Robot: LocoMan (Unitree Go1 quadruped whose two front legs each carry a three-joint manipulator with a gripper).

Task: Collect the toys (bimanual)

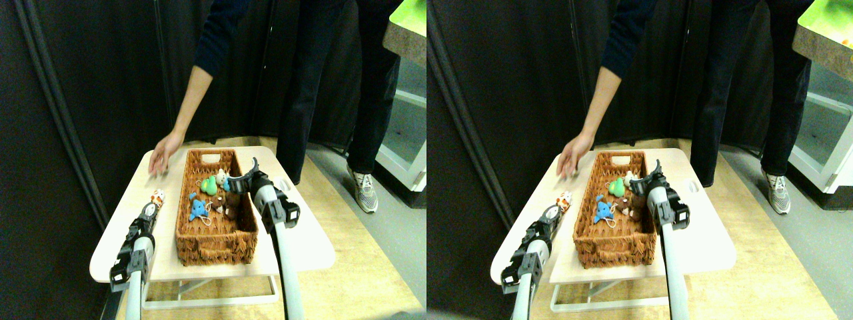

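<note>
Collection in progress. The wicker basket (216, 213) lies lengthwise on the pale worktop (300, 247). Inside it rest a blue toy (198, 209), a green toy (209, 186) and a brown toy (231, 203). The right gripper (246, 175), fingers spread and released, hangs over the basket's 2 o'clock rim, apparently for a drop. At 9 o'clock, the left gripper (150, 212) meets an orange-white toy (157, 196); whether its fingers are grasping cannot be told. A person's hand (162, 155) rests at 11 o'clock.
</note>
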